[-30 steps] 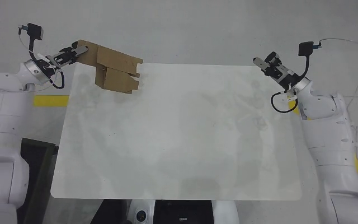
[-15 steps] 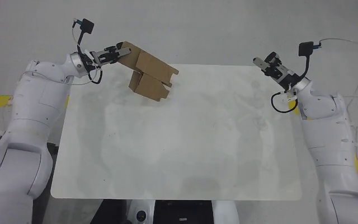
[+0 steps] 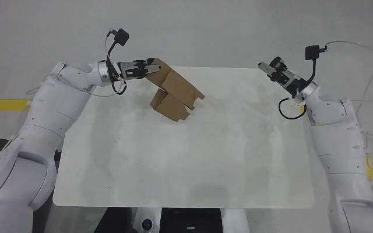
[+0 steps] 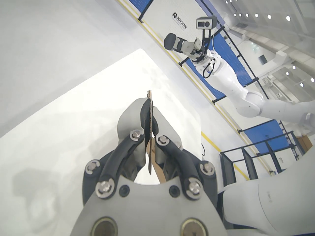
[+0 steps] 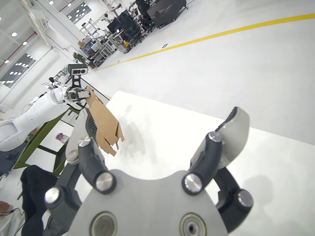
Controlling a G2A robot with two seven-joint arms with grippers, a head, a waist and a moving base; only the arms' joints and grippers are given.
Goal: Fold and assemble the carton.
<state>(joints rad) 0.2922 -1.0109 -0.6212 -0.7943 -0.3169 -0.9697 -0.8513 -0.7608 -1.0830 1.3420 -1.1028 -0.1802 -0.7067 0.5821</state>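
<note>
One brown, part-folded cardboard carton (image 3: 175, 93) hangs tilted above far-left area of 1 white round-cornered table (image 3: 175, 175), its top edge pinched tight btwn jaws of left gripper (image 3: 152, 68). Right gripper (image 3: 262, 65) sits over far-right corner, jaws spread wide.

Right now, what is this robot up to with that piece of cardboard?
The robot's left gripper is shut on one edge of a brown carton and holds it over the far left part of the white table. The carton is not yet assembled into a box, and its flaps hang loose. The right gripper is open and empty, near the table's far right corner, well apart from the carton.
</note>
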